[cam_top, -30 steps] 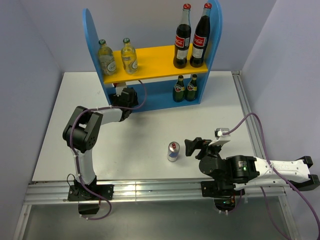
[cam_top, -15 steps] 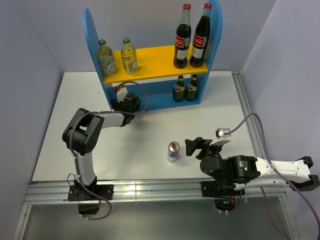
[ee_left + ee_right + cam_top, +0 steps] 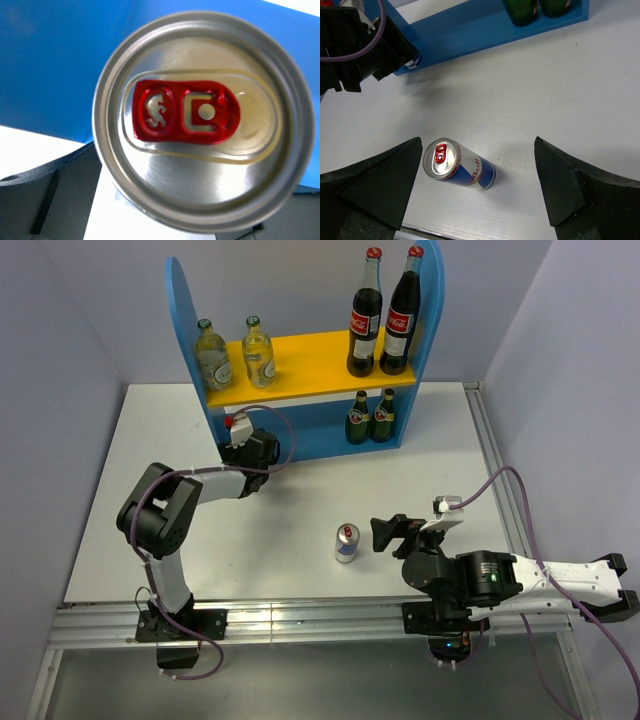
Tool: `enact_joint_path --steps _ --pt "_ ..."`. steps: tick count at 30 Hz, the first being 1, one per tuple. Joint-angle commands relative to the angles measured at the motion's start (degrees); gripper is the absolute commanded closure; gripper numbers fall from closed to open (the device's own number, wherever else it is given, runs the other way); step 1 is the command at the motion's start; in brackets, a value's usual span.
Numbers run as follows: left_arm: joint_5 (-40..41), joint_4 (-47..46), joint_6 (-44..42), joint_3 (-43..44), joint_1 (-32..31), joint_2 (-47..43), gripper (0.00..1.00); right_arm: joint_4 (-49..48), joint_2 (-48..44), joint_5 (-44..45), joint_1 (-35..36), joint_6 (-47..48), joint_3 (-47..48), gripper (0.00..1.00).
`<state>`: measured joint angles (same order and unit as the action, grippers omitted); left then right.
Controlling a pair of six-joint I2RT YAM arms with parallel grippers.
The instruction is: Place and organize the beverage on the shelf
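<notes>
The shelf [image 3: 190, 320] has a round-topped blue left panel, and two clear glass bottles [image 3: 213, 357] stand on its yellow board [image 3: 310, 365]. At 6 o'clock below them the left gripper [image 3: 243, 440] sits at the lower bay's mouth, clamped on a can [image 3: 200, 125]. Only its wrist view shows that brushed silver lid and red tab, since overhead the arm hides it. A second can [image 3: 346, 542] stands on open white table [image 3: 150, 430], at 9 o'clock of the widely spread right gripper [image 3: 383, 534]. Cola bottles [image 3: 365, 320] fill the board's right end, with dark green bottles [image 3: 358, 420] beneath.
</notes>
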<state>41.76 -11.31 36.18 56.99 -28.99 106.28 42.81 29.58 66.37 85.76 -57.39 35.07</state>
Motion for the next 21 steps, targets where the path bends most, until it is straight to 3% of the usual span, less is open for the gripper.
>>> enact_joint_path --steps 1,8,11,21 --pt "1.7 -0.1 0.0 2.1 -0.2 -0.9 0.18 -0.6 -0.6 1.0 0.5 -0.8 -0.8 0.0" --pt "-0.5 -0.1 -0.2 2.4 0.7 -1.2 0.15 -0.3 -0.8 1.0 0.5 -1.1 -0.7 0.0" --pt "-3.7 -2.5 -1.8 0.1 0.6 -2.8 0.01 -0.5 -0.8 1.0 0.6 -1.0 -0.9 0.0" --pt "-9.5 -5.0 -4.8 -5.3 -0.4 -8.6 0.01 -0.3 0.0 1.0 0.6 -1.1 -0.5 0.0"
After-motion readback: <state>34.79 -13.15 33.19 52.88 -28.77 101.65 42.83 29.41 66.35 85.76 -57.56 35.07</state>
